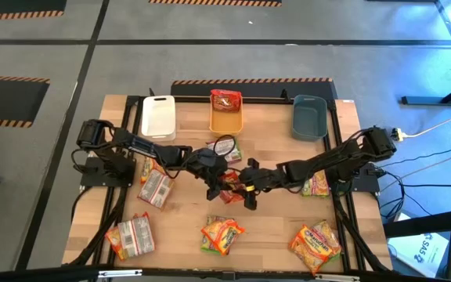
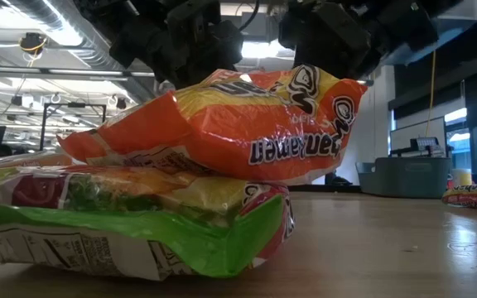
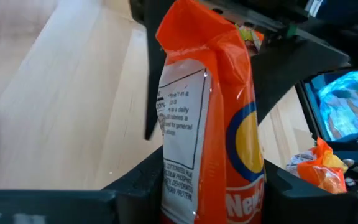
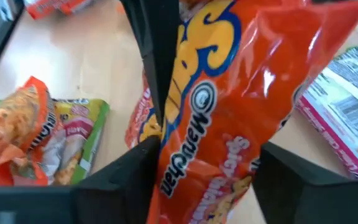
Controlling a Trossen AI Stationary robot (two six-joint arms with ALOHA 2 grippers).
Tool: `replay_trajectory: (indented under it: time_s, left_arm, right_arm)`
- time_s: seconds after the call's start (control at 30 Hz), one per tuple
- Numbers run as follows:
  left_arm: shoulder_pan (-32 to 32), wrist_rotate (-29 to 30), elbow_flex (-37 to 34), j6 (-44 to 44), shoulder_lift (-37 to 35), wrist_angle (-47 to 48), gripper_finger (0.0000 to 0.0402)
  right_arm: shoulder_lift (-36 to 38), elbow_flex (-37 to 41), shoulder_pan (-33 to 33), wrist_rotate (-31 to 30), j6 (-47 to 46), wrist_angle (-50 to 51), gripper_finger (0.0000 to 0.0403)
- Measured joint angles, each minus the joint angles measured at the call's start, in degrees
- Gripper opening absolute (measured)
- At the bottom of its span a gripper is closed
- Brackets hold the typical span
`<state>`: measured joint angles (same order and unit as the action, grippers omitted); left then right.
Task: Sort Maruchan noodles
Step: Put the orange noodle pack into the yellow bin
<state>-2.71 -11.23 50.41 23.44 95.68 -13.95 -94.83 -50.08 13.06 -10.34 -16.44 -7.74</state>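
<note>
Meeting at the middle of the counter, the left gripper grasps and the right gripper releases one crinkly orange plastic noodle packet, its long axis spanning between them.

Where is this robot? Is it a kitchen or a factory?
Probably a robot lab or workshop, not a kitchen. The wooden table stands on a grey floor marked with striped hazard tape, ducts and strip lights hang from an open ceiling, and cables trail beside the table.
</note>
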Motion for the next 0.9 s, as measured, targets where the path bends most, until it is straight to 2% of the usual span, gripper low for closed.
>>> replay_trajectory:
  time_s: [0.17, 0.37, 0.47, 0.57, 0.63, 0.73, 0.9]
  left_arm:
    - [0.29, -0.32, 0.0, -0.08, -1.05, 2.85, 0.0138]
    - [0.25, 1.56, 0.0, -3.4, -5.34, 5.49, 0.0138]
    - [0.29, 5.09, -1.14, -7.41, -9.3, 5.82, 0.0138]
    - [0.57, 9.84, -4.83, -10.82, -13.47, 4.35, 0.0138]
    - [1.32, 11.62, -8.38, -12.71, -15.38, -1.23, 0.0138]
    - [3.1, 11.85, -14.34, -15.41, -17.95, -11.46, 0.0138]
    - [6.49, 11.75, -21.5, -19.67, -18.93, -26.11, 0.0138]
  right_arm:
    - [4.88, -2.77, 0.09, -1.15, 1.98, 10.81, 0.0269]
    - [15.13, 1.47, -0.77, -0.71, 6.4, 16.9, 0.0275]
    - [21.64, 7.32, -3.36, -0.28, 6.37, 11.81, 0.0275]
    - [26.74, 14.67, -6.89, 2.97, 6.24, 1.1, 0.0275]
    - [28.58, 18.71, -10.16, 6.86, 6.13, -5.45, 0.0276]
    - [28.79, 22.3, -14.95, 8.36, 5.94, -15.21, 0.0276]
    - [26.64, 21.33, -22.19, 8.42, 6.66, -19.96, 0.0276]
